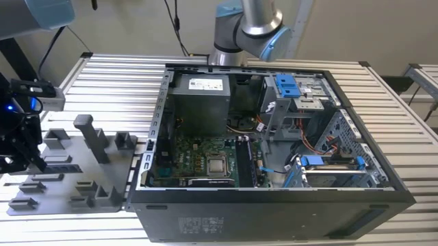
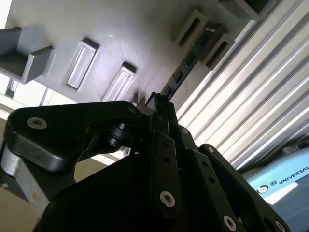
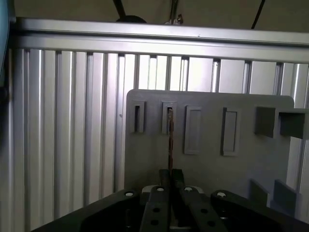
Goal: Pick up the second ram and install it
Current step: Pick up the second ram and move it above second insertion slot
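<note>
In both wrist views the second ram (image 2: 187, 62) (image 3: 170, 140) shows as a thin stick seen nearly edge-on, reddish-brown in the first and dark blue-black in the second. It runs from between my fingertips to the slotted blocks of the grey holder plate (image 3: 207, 164) (image 2: 120, 34). My gripper (image 3: 171, 175) (image 2: 158, 102) is shut on the near end of the stick. I cannot tell whether the far end still rests in its slot. In the exterior view my gripper (image 1: 15, 163) hangs over the left edge of the holder plate (image 1: 68, 177), at the exterior view's far left, well away from the open computer case (image 1: 274, 205).
The case lies open on the ribbed metal table (image 1: 116, 92), showing its motherboard (image 1: 198, 159), memory slots (image 1: 244, 164), power supply (image 1: 200, 102) and blue-tabbed drive cages (image 1: 291, 87). Upright grey posts (image 1: 92, 136) stand on the holder plate. The arm's base (image 1: 246, 25) sits behind the case.
</note>
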`<state>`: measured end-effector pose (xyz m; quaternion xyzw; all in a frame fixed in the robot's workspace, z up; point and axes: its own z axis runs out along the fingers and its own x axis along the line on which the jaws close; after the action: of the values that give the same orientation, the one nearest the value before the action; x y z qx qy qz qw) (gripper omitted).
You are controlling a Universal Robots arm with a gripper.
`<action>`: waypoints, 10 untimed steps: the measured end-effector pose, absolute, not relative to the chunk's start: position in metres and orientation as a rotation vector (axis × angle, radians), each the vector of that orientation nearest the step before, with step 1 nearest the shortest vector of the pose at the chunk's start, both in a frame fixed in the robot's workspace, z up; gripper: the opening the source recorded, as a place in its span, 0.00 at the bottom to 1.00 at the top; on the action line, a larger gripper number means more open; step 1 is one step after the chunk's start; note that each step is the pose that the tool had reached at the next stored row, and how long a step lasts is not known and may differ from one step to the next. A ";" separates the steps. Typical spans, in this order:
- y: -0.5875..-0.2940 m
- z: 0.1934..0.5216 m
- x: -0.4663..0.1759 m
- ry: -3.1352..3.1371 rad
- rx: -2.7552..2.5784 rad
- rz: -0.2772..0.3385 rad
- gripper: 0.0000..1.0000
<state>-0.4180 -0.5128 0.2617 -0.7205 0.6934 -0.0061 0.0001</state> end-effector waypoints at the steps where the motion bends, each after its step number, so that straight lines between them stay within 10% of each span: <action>1: -0.513 0.263 -0.418 2.178 -2.263 -0.019 0.14; 10: -0.513 0.270 -0.418 2.178 -2.263 -0.019 0.14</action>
<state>-0.4180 -0.5128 0.2699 -0.7205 0.6934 -0.0061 0.0001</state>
